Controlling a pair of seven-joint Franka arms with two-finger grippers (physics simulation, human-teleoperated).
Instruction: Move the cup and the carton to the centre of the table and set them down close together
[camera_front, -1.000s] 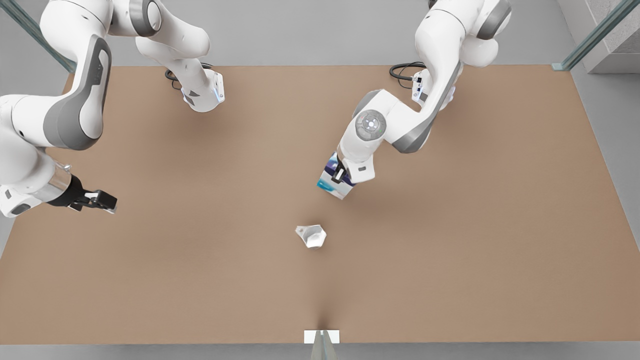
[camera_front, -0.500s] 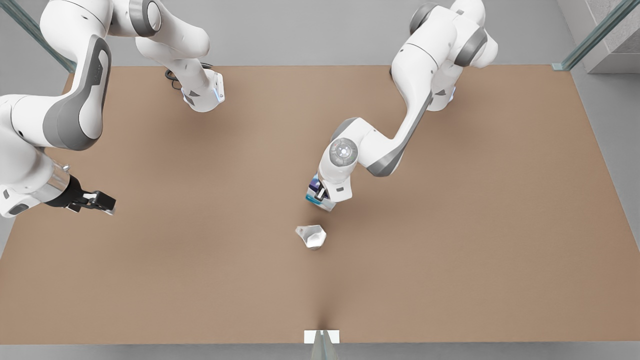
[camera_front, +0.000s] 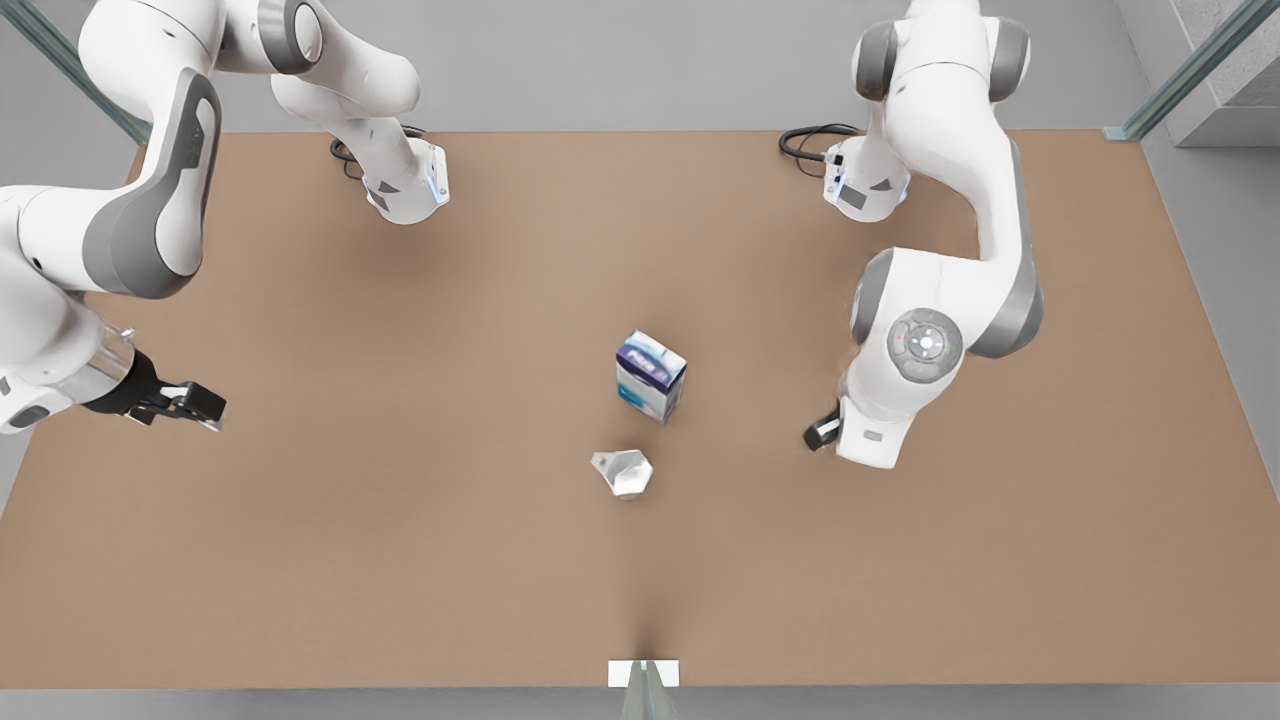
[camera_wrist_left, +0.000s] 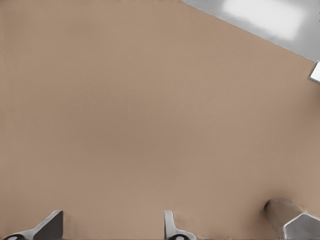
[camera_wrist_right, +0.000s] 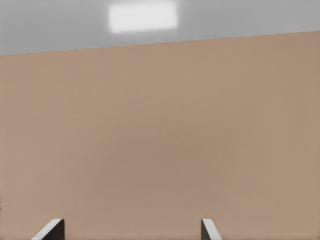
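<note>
The carton, white with blue and teal print, stands upright near the middle of the table. Just in front of it, a small gap away, sits the pale faceted cup. My right gripper hovers off to the front view's right of both, free of the carton; in the right wrist view its fingers stand wide apart, so it is open over bare tabletop. My left gripper waits open near the table's edge on the front view's left, with nothing between its fingers.
Both arm bases stand at the table's far edge with black cables beside them. A small white tab marks the near edge. A pale grey faceted shape sits at the corner of the left wrist view.
The right gripper has let go of the carton, which now stands on the table by the cup. That arm has swung away to the front view's right. The left arm barely moved.
</note>
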